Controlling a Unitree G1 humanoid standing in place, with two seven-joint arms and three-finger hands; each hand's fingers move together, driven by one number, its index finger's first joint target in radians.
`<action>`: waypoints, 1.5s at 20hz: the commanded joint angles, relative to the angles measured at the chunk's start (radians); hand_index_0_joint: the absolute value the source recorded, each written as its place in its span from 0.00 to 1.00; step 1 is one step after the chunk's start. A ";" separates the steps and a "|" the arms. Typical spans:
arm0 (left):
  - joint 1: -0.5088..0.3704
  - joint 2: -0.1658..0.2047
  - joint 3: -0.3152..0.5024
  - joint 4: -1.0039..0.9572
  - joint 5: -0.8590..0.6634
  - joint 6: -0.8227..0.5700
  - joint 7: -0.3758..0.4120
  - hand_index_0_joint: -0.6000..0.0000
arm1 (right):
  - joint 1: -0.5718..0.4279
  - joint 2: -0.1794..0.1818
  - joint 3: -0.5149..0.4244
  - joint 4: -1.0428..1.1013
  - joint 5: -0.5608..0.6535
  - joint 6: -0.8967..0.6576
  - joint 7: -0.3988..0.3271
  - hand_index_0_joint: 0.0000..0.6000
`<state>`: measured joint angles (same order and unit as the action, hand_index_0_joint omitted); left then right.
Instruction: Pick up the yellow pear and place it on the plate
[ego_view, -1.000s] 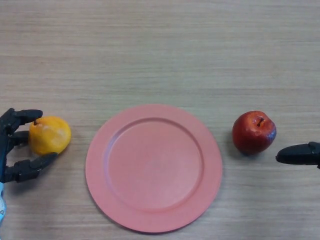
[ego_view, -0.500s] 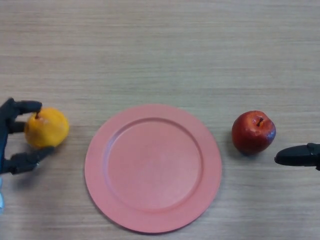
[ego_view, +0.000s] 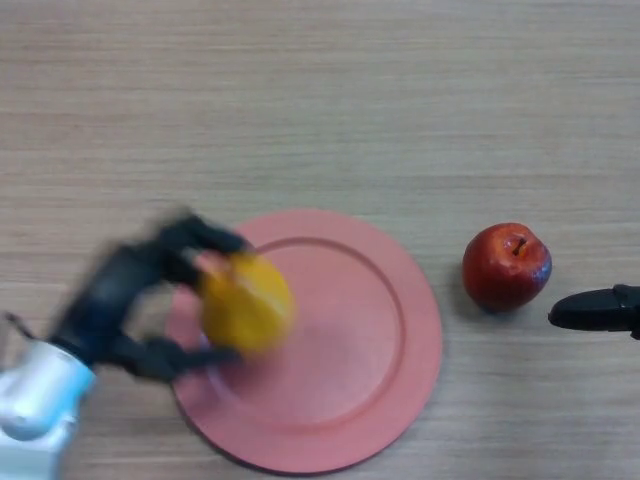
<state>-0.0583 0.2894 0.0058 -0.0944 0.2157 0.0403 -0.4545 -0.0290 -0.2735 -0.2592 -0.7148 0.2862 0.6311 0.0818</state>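
Note:
My left hand (ego_view: 125, 295) is curled round the yellow pear (ego_view: 246, 303) and holds it over the left part of the pink plate (ego_view: 370, 340). One finger reaches over the pear's top, another under its lower side. Whether the pear touches the plate I cannot tell. My right hand (ego_view: 597, 310) shows only as a dark finger at the right edge, held above the table beside the apple.
A red apple (ego_view: 506, 266) stands on the wooden table (ego_view: 320, 100) to the right of the plate, just left of my right hand.
My left hand has closed on the pear, lifted it off the table at the left and carried it right, over the plate's left part. The right hand has stayed put.

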 joint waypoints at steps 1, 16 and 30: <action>-0.021 0.011 0.040 -0.049 0.015 -0.078 0.027 0.00 | -0.033 -0.040 -0.064 -0.035 0.035 -0.106 -0.014 0.00; -0.211 -0.002 0.042 0.246 0.015 -0.194 0.316 1.00 | -0.031 -0.048 -0.061 0.030 -0.014 -0.172 0.013 0.00; -0.186 0.039 0.144 -0.013 -0.149 -0.127 0.358 1.00 | -0.041 -0.046 -0.022 0.067 -0.074 -0.225 0.028 0.00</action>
<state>-0.2075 0.2765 0.0706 -0.0515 0.0831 -0.0005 -0.1541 -0.0368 -0.2783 -0.2368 -0.5982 0.2106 0.5643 0.1057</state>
